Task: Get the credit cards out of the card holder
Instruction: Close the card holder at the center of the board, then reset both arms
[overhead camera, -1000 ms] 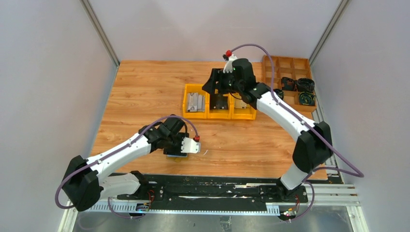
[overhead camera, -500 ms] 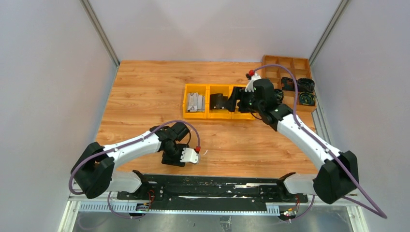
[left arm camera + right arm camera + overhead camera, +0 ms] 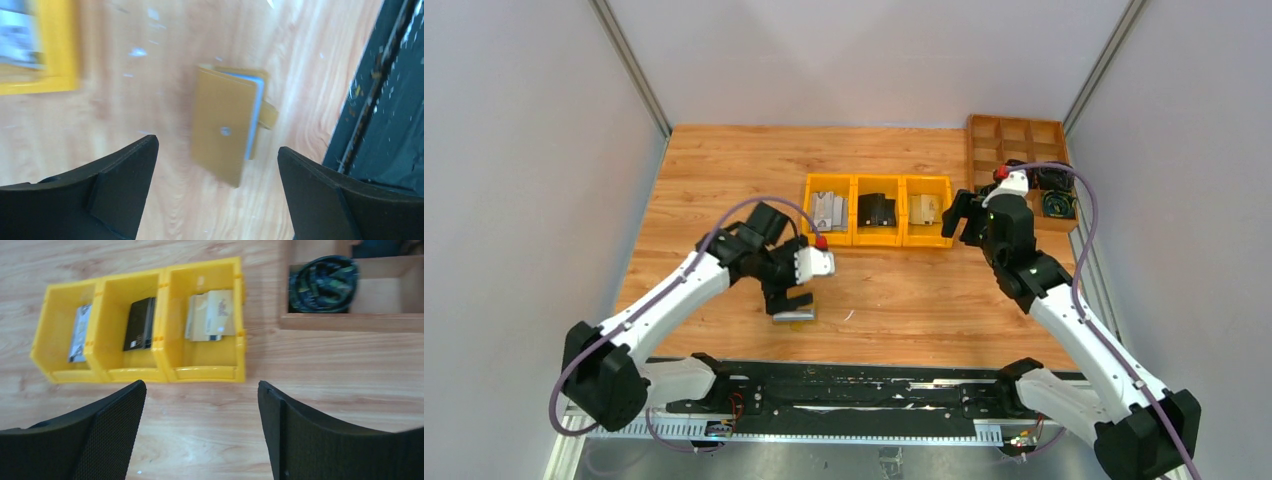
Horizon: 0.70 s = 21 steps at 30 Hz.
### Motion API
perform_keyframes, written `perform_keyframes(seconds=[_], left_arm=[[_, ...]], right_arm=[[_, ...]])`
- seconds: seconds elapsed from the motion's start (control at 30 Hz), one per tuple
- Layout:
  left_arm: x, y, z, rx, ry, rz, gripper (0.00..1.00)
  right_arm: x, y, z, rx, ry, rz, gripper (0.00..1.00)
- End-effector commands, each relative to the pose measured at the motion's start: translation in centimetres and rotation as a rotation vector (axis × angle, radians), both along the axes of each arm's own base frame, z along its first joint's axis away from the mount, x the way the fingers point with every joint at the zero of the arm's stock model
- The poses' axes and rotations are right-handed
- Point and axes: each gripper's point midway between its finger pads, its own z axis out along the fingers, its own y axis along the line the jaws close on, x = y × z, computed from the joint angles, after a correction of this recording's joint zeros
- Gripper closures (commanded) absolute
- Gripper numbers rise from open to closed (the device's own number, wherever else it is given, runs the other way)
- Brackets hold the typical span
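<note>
Left end effector (image 3: 789, 298) hangs straight above the card holder (image 3: 227, 131). Its jaws are spread wider than the holder and grip nothing. You see both fingers flanking the holder from above in the left wrist view, apart from it.

The card holder stands half open on the worktop (image 3: 724, 170), on the near side of the row of yellow bins (image 3: 135, 374) and well apart from them. Its mustard cover is tilted up towards the bins and its strap tab sticks out loose. A blue-grey edge shows along the opening side. Whether that is a card or the inner lining, you cannot tell.

Right end effector (image 3: 201, 386) sits just off the right end of the bins, jaws wide, empty. Flat pale cards (image 3: 210, 315) lie in the right-hand bin, probably credit cards sorted there. The middle bin has a black block (image 3: 139, 330). A wooden tray (image 3: 350, 321) stands beyond the bins' right end.

Judgement: the loose strap and the overhead, wide-open pose suggest you have just let go of the holder. The raised cover gives the fingers an edge to grip.
</note>
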Motion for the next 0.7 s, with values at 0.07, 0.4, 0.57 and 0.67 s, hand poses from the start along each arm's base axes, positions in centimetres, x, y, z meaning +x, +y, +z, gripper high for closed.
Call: perform_keyframes(seconds=[0.07,0.4,0.57,0.67], left_arm=[[2.0,0.1,7.6,-0.189,-0.047,0.122,0.00],[15.6,8.0,5.8,-0.480,-0.263,0.780,0.00],[18.5,11.7,2.1,-0.561,-0.315,0.981,0.00],[19.0,13.4,1.2,-0.583,-0.431,1.046,0.00]], right_arm=[[-0.4,-7.4,-0.6,-0.191,-0.074,-0.308,0.13],[-0.6,-14.0,-6.6,-0.477,-0.019,-0.582,0.09],[-1.2,-16.9,-9.7,-0.470,0.006,-0.699,0.09],[-1.7,-18.5,-11.4,-0.447,0.009,-0.749,0.11]])
